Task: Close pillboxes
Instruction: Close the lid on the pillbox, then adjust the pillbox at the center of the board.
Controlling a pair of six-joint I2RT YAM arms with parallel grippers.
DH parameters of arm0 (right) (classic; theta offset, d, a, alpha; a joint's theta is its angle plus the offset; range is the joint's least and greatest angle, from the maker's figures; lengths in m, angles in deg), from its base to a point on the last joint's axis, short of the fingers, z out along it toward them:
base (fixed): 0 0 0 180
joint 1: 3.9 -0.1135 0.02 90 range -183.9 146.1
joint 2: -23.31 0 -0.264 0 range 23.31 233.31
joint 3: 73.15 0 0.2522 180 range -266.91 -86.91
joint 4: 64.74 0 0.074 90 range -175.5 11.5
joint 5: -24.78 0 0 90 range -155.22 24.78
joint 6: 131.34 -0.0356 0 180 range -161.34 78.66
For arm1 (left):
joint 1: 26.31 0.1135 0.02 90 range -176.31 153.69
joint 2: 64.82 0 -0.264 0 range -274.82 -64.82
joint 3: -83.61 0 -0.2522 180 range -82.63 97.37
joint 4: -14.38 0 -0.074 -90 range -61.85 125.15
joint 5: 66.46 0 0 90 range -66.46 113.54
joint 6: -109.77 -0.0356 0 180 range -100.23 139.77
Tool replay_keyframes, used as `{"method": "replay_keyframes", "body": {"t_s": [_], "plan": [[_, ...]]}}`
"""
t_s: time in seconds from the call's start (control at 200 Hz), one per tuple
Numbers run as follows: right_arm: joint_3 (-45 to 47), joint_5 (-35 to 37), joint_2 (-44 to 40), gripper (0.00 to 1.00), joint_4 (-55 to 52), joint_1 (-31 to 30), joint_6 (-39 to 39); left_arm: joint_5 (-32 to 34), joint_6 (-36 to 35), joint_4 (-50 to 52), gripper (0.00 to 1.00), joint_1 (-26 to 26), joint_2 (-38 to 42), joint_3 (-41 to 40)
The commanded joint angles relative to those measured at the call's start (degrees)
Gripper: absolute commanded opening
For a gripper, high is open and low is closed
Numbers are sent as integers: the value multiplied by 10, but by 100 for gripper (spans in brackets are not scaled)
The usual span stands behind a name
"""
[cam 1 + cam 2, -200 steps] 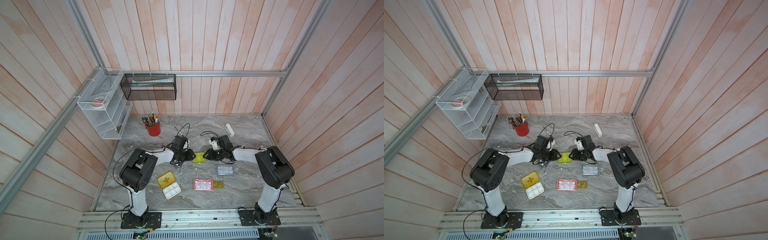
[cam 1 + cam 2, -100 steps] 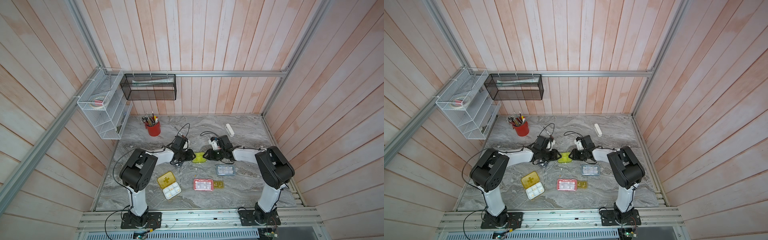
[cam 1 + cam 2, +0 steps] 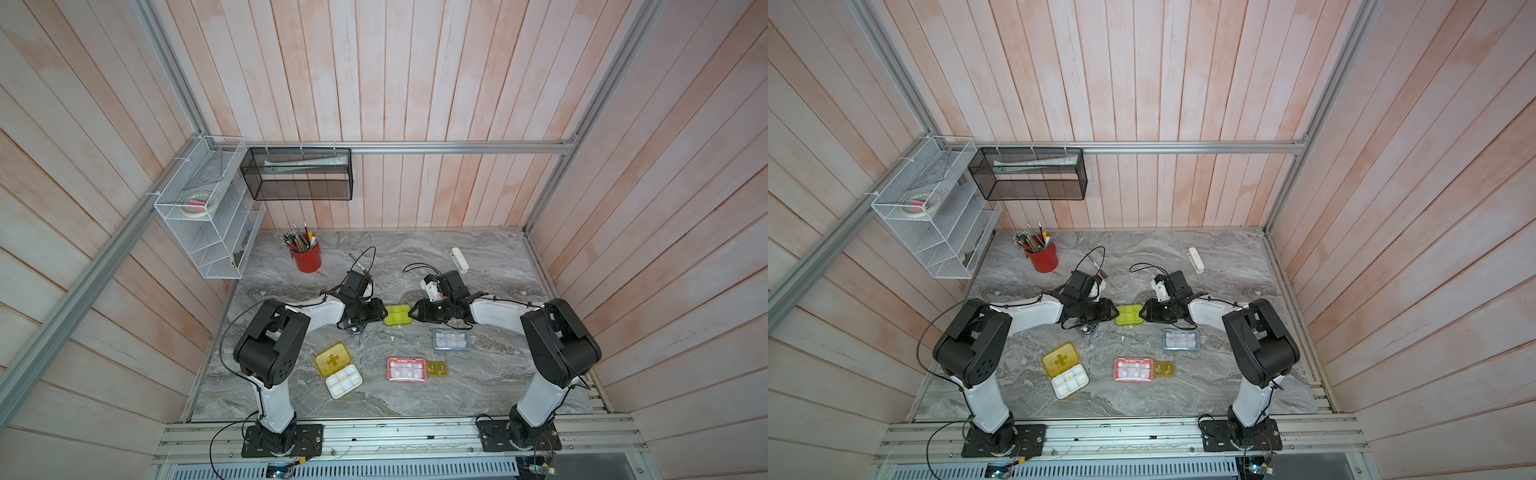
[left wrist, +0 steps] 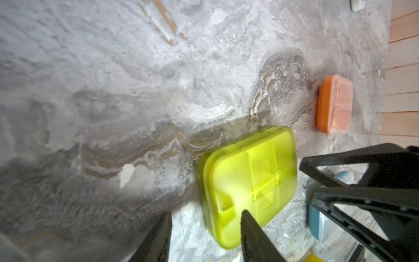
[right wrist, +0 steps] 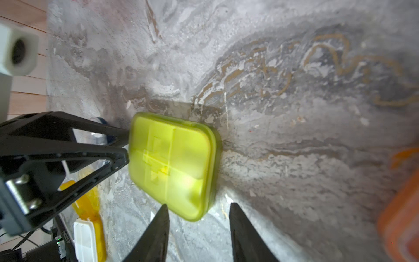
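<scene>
The lime-green pillbox (image 3: 397, 314) (image 3: 1128, 314) lies mid-table with its lid down. My left gripper (image 3: 380, 312) (image 4: 205, 214) is open at its left end, one finger over a corner of the box (image 4: 249, 181). At the opposite end my right gripper (image 3: 413, 312) (image 5: 199, 205) is open too, a corner of the box (image 5: 172, 163) just past its tips. The yellow pillbox with a cross (image 3: 333, 360) lies open beside its white tray (image 3: 343, 381). The pink (image 3: 406, 369), small amber (image 3: 437, 368) and blue-grey (image 3: 451, 339) pillboxes lie nearer the front. The orange pillbox (image 4: 334, 104) shows only in the wrist views.
A red cup of pens (image 3: 306, 258) stands at the back left and a white oblong bar (image 3: 459, 259) at the back right. A wire rack (image 3: 208, 232) and a black mesh basket (image 3: 301, 179) hang on the walls. A dark round thing (image 3: 354, 330) lies under the left arm.
Both grippers' jaws have spread a little wider at the lime-green pillbox. The arms have drawn back slightly from it.
</scene>
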Motion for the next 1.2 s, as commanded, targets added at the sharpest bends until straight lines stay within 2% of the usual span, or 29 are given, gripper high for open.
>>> {"method": "replay_keyframes", "body": {"t_s": [0.0, 0.355, 0.59, 0.775, 1.195], "plan": [[6, -23, -38, 46, 4, -4, -8, 2, -1, 11, 52, 12, 47, -4], [-2, -40, -125, 48, -17, -47, -27, -14, 3, 19, 53, 27, 205, -45], [-2, -19, -158, 48, -46, -106, -35, -12, -2, 63, 53, 37, 286, -101], [16, -8, -186, 49, -41, -141, -61, -15, 24, 61, 53, 37, 342, -160], [145, 31, -220, 49, 11, -305, -157, -10, 38, 82, 55, 38, 403, -213]]}}
